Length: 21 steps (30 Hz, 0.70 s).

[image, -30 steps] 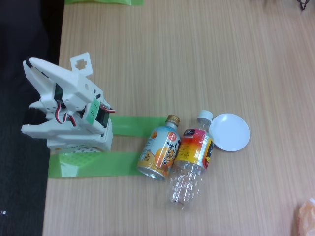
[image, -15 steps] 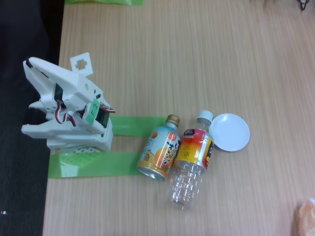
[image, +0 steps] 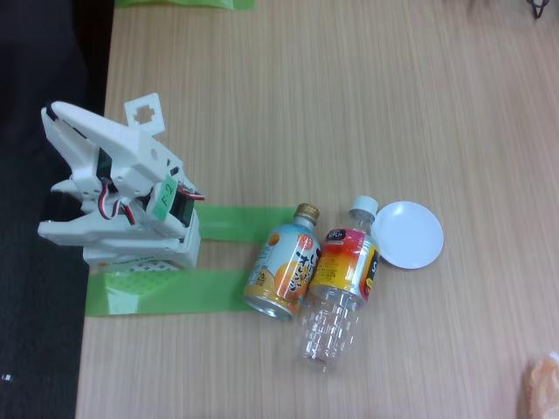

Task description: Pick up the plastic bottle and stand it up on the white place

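Fixed view from above. Wooden table (image: 349,96) fills most of the frame; dark floor strip along the left edge.

Arm (image: 118,196): white, folded up over its base at the left middle of the frame, green tag on its side. Two strips of green tape (image: 166,292) run rightward from the base across the table. The claw (image: 59,166) sits at the left end of the folded arm; from this angle I cannot tell how far apart its fingers are. It has hold of nothing.

Plastic bottle (image: 342,284): lying on its side at lower centre, white cap pointing to the upper right, clear ribbed body toward the lower left, red-orange-yellow label around the upper half. Its cap touches or just overlaps the left rim of the white dish (image: 410,234).

White dish: small, round, shallow, right of centre, flat on the table, nothing in it.

Orange-and-blue can (image: 284,262): gold cap, also on its side, lying just left of the bottle and roughly parallel, touching it along the label.

Orange object (image: 543,384) cut off at the lower right corner.
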### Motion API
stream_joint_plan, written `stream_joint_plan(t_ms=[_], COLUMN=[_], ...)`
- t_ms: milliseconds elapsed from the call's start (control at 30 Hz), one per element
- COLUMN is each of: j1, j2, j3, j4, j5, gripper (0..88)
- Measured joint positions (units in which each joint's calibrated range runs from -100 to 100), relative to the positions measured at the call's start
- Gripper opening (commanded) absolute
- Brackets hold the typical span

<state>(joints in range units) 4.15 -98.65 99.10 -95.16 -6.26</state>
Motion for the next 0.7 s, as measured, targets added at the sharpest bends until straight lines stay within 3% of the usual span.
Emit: stream_joint_plan(t_ms=[267, 700], j1=[0.0, 0.0], j2=[-0.1, -0.1], j3=[0.0, -9.3], j4=[0.8, 16.8], j5=[0.0, 0.0], gripper=[2.0, 2.3])
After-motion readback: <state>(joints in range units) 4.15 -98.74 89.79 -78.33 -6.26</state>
